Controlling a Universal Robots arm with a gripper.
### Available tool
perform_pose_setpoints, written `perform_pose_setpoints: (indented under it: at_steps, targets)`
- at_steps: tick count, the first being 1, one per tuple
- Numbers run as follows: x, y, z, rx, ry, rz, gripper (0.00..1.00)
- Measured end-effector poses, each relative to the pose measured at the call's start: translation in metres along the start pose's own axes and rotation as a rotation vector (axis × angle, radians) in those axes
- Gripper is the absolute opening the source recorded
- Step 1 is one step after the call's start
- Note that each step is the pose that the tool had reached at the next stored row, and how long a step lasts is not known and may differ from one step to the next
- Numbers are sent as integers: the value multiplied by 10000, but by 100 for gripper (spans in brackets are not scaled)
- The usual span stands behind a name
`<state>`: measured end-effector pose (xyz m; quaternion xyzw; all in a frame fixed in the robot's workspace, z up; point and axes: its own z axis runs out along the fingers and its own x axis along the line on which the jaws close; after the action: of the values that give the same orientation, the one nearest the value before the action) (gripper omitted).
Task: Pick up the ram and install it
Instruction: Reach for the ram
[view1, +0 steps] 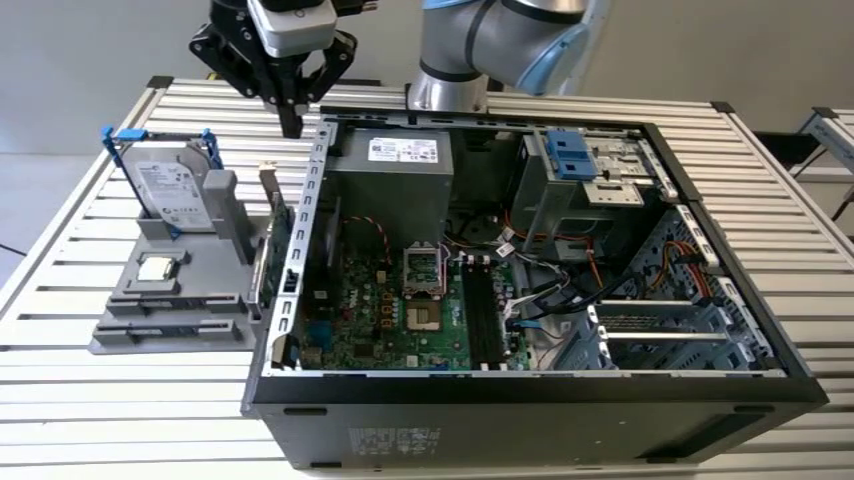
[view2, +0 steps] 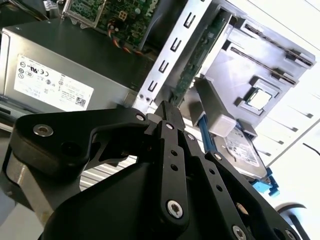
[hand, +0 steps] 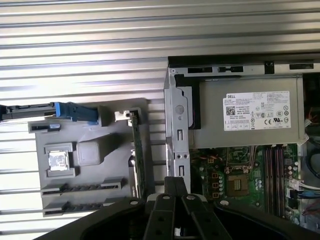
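Above the slatted metal worktop (view1: 134, 400), black end effector (view1: 291, 128): clenched, empty
Long dark-green ram stick (hand: 138, 155): edge-up in grey plastic holder (hand: 95, 172)

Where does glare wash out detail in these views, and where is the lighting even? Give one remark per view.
Exterior view: even light, soft shadow inside the computer case. Second wrist view: the table blows out to white, the gripper near the lens looks dark. First wrist view: bright glare bands along the table slats, and the CPU chip shines.
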<state>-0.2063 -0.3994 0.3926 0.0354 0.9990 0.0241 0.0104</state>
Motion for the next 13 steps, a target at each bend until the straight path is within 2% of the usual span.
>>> perform_pose_setpoints:
  at_steps: [13]
  targets:
    - [135,-12,-3,0,0,0,0]
